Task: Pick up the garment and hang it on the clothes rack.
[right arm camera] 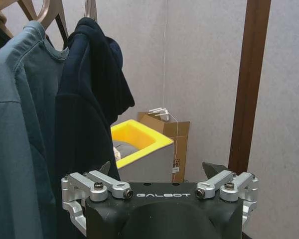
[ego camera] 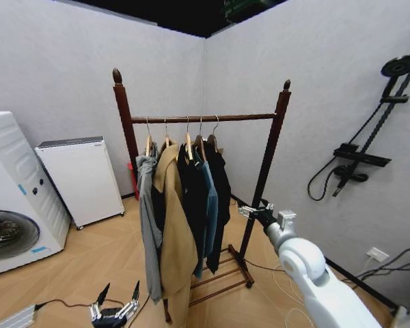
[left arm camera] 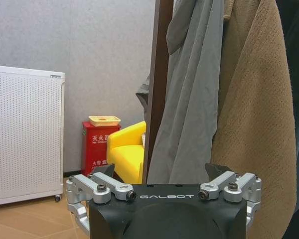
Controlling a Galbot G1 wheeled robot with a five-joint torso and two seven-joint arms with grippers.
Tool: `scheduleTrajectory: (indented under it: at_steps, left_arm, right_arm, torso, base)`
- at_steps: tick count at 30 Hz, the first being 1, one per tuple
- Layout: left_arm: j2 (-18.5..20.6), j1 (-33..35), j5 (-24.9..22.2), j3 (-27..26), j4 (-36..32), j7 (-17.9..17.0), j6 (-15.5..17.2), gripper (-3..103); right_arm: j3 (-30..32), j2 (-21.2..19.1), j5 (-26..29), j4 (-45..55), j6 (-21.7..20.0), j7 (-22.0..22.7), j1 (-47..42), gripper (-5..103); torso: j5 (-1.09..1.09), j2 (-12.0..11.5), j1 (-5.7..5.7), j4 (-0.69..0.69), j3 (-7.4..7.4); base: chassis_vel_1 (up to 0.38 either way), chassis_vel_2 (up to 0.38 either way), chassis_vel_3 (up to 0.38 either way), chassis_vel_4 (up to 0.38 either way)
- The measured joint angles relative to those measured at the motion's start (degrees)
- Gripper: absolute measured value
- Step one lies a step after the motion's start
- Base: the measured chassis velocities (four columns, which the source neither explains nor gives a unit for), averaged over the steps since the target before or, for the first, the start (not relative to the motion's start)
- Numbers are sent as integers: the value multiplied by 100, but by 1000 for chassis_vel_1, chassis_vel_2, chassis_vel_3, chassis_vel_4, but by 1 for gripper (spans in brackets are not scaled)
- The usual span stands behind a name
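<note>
So the clothes rack (ego camera: pixel 203 118) is standing in the corner of the room, and the garment (ego camera: pixel 221 184), that long black coat, is already on its bar: it's the last one on the side nearest the right-hand post, hook over the bar, right beside the blue jacket (ego camera: pixel 210 198), with the tan coat (ego camera: pixel 174 225) and a grey piece (ego camera: pixel 149 219) further along toward the left post. The right claw (ego camera: pixel 254 211) is in the air just beside the right post, about halfway down it, fingers spread wide and holding nothing, not touching the coat. The left claw (ego camera: pixel 116 309) is down low in front of the rack, level with the grey piece, also spread wide and empty. Honestly it looks to me like the job is basically done, coat hanging straight and free of both claws. All that seems left is for the arms to back away from the rack.
</note>
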Motion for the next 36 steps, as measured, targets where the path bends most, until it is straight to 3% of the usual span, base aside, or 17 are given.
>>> scheduleTrajectory:
  at_steps: [18,36]
  left_arm:
    - [0,1,0,0,0,0,0,100]
    - [0,0,0,0,1,0,0,100]
  right_arm:
    - [53,140,-177,154,205,94,-163,100]
    - [48,295,-304,357,215,52,-403,100]
  torso:
    - [0,3,-6,-1,-2]
    - [0,-1,0,-1,0]
  base:
    - [74,-86,-87,68]
    - [-60,-58,-57,-64]
